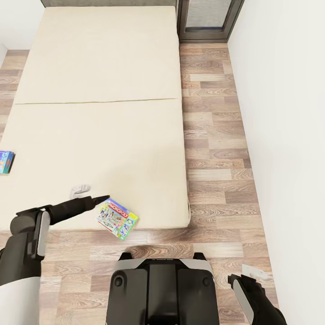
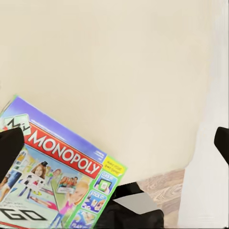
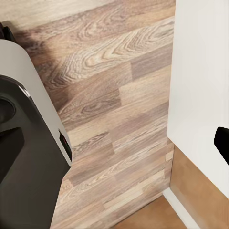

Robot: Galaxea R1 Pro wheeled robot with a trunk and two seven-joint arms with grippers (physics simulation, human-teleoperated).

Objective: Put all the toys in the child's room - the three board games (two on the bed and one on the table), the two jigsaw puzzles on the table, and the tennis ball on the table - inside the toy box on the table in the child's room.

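Left gripper [image 1: 100, 199], head view: it reaches over the near edge of the bed [image 1: 99, 113], its dark tip at the upper left corner of the Monopoly board game [image 1: 117, 218]; from here I cannot tell whether they touch, nor how far the jaws stand apart. That box lies flat at the bed's near edge, tilted, one corner past the edge above the wood floor [image 1: 216, 149]. A second board game [image 1: 6, 162], blue, lies flat at the far left of the bed, cut by the frame, well apart from the first. The right arm [image 1: 255, 300] hangs low at the lower right beside the robot's base [image 1: 162, 289], over the floor near the white wall [image 1: 289, 113]; its gripper's state cannot be judged here.

Left wrist view: two dark fingertips [image 2: 9, 145] stand at opposite sides of the frame, spread wide. One lies against the Monopoly box's edge; the other is well clear of it. Nothing is held.

Right wrist view: two dark fingertips show at opposite frame edges, one over the base, the other over the wall; they are spread wide. The base sits alongside.
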